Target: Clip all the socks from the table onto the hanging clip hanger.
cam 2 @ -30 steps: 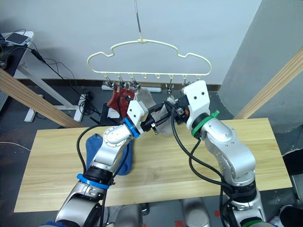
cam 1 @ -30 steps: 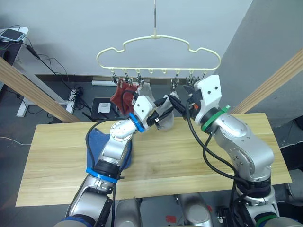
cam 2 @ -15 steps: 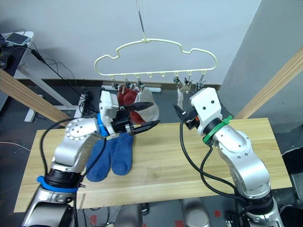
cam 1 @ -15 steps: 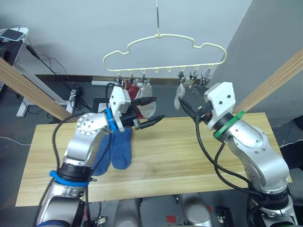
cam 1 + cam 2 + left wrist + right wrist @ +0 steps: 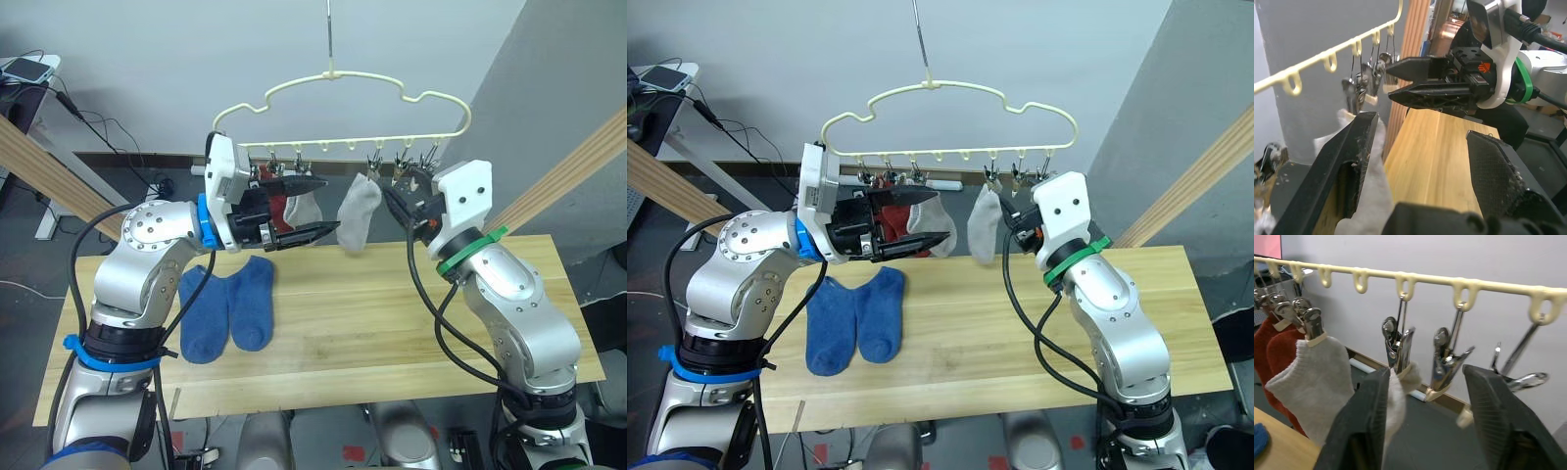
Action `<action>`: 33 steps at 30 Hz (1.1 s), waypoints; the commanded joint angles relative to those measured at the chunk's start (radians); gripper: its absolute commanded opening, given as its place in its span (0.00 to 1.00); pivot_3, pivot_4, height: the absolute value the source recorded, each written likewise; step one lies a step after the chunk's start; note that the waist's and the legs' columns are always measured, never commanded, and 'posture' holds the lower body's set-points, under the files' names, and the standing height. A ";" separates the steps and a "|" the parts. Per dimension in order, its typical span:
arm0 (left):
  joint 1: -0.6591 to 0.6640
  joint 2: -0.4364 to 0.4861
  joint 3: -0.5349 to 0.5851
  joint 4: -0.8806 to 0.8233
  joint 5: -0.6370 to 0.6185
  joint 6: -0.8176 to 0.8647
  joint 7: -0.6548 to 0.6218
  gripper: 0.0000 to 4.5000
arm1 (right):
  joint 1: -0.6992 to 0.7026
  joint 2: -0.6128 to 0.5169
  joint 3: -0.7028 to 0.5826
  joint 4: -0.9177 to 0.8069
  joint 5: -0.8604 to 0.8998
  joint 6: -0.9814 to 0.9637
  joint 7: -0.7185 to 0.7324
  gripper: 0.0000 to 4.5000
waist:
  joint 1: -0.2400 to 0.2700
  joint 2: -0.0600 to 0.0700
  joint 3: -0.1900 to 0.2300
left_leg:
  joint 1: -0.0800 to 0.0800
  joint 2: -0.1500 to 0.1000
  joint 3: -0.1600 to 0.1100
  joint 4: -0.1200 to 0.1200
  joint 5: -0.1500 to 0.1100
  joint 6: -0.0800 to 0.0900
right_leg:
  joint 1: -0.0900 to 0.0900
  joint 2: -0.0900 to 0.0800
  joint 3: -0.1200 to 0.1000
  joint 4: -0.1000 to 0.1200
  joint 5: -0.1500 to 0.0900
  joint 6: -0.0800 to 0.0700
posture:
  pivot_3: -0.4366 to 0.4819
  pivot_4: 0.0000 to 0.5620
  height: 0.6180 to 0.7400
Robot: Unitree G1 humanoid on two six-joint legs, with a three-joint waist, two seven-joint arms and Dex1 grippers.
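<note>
— How is the clip hanger loaded?

— Four socks are seen clipped to its row of metal clips. Two rust-red socks are hung at the robot's left end, a light grey sock is clipped just beside them, and a second light grey sock is held by a clip nearer the middle. Clips toward the right end are seen bare.

— And what is left on the table?

— Two blue socks are laid side by side on the light planks, touching along their length, on the robot's left half of the tabletop, below the left arm.

— Where is the left gripper placed?

— It is raised above the table in front of the hanger's left part, with its two black fingers spread apart; nothing is gripped between them. In the left wrist view one finger is seen against pale grey fabric, though whether contact is made cannot be judged.

— And the right gripper?

— It is held up close to the clips at the hanger's right part, just beside the second grey sock. In the right wrist view its fingers are parted widely, and the sock's clip is framed between them; no grasp on it can be made out.
</note>
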 commanded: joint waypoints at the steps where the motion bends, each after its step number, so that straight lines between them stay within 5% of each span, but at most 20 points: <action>1: -0.005 -0.002 0.003 -0.024 0.017 -0.030 0.003 0.73 | -0.022 0.018 -0.020 -0.011 0.002 0.000 -0.017 0.59 | 0.000 0.000 0.000 | 0.000 0.000 0.000 0.000 0.000 0.000 | 0.000 0.000 0.000 0.000 0.000 0.000 | 0.20 0.60 0.93; 16: -0.018 -0.032 -0.008 -0.016 0.051 -0.048 0.004 0.73 | -0.086 0.075 -0.021 0.090 -0.033 -0.039 -0.058 0.59 | 0.001 0.000 0.000 | 0.000 0.000 0.000 0.000 0.000 0.000 | 0.000 0.000 0.000 0.001 0.000 0.000 | 0.20 0.60 0.93; 19: -0.013 -0.035 -0.010 -0.018 0.056 -0.050 0.005 0.73 | -0.086 0.077 -0.021 0.092 -0.029 -0.037 -0.058 0.39 | 0.001 0.000 0.000 | 0.000 0.000 0.000 0.000 0.000 0.000 | 0.000 0.000 0.000 0.001 0.000 0.000 | 0.20 0.60 0.93; 33: -0.014 -0.044 -0.013 -0.010 0.066 -0.059 0.004 0.73 | -0.130 0.132 -0.037 0.130 -0.031 -0.039 -0.103 0.39 | 0.001 0.000 0.000 | 0.000 0.000 0.000 0.001 0.000 0.000 | -0.001 0.000 0.000 0.002 0.000 0.000 | 0.20 0.59 0.93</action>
